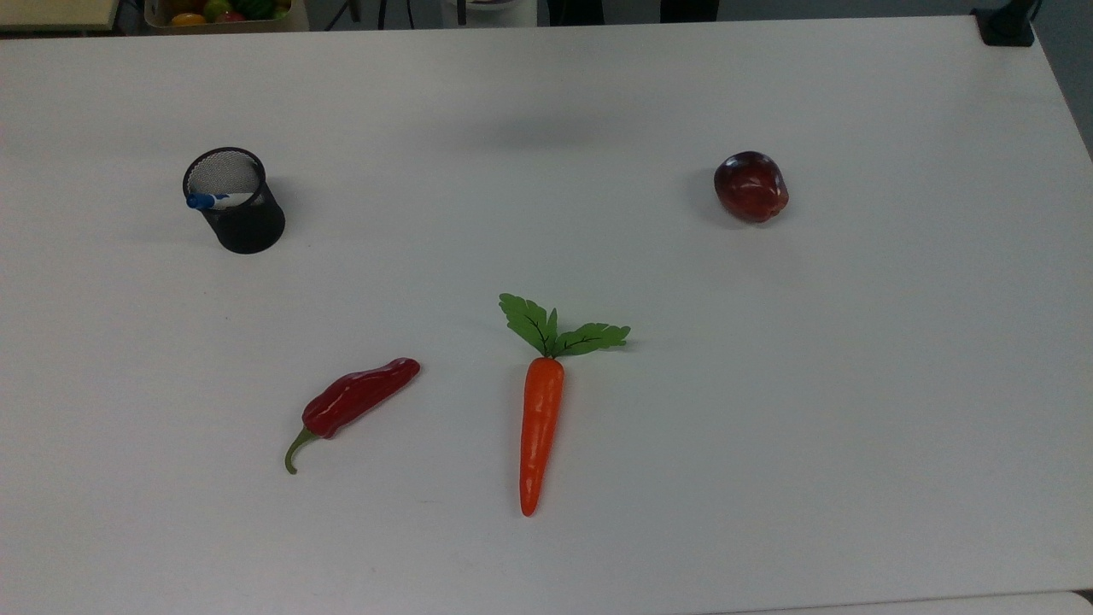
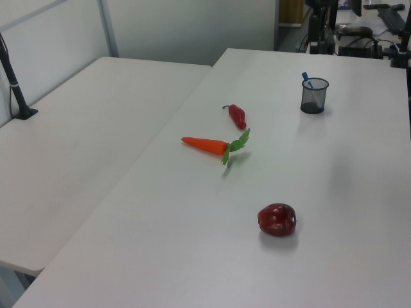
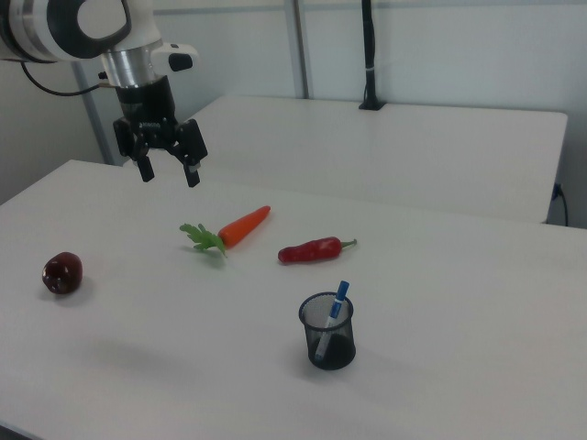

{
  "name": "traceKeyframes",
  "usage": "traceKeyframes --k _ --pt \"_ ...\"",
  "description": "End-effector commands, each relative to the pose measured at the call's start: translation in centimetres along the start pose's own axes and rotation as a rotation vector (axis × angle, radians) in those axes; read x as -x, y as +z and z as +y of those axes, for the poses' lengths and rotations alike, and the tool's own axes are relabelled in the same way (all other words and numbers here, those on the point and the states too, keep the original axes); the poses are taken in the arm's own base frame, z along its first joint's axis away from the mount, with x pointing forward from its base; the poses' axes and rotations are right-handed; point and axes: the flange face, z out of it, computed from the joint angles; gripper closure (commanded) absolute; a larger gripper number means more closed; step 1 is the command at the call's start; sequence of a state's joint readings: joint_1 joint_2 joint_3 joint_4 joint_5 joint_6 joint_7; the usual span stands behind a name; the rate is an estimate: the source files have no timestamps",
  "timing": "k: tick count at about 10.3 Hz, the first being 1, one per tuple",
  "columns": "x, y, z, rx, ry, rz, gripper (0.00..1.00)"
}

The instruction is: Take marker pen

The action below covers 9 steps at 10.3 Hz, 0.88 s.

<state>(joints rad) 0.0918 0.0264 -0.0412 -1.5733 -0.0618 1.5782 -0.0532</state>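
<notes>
Marker pen [image 3: 334, 313] stands in mesh cup [image 3: 327, 332]; gripper [image 3: 169, 172] fingers wide apart, empty.

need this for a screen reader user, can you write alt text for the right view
A robot gripper, fingers open, hangs above a white table, holding nothing. Nearest the camera, a marker pen leans in a black mesh cup; behind lie a red chili and carrot, an apple far left.

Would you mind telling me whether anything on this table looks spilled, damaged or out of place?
Nothing stands out. The white marker pen with a blue cap leans inside the upright black mesh cup, and the orange carrot, red chilli pepper and dark red apple lie apart, intact, on the white table.
</notes>
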Motion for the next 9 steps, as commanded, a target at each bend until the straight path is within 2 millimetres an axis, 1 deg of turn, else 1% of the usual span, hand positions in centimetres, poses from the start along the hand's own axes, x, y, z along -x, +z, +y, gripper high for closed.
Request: traceKeyframes --k 1,3,5,6,9 --pt "0.6 0.0 0.2 -0.010 -0.016 -0.021 0.00" --pt "0.6 0.0 0.2 -0.010 -0.016 -0.021 0.00" --pt "0.6 0.1 1.0 -0.010 -0.001 -0.019 0.00" --pt "0.6 0.2 2.0 -0.009 0.018 -0.019 0.00" --pt "0.7 1.2 6.6 -0.008 0.095 -0.024 0.00"
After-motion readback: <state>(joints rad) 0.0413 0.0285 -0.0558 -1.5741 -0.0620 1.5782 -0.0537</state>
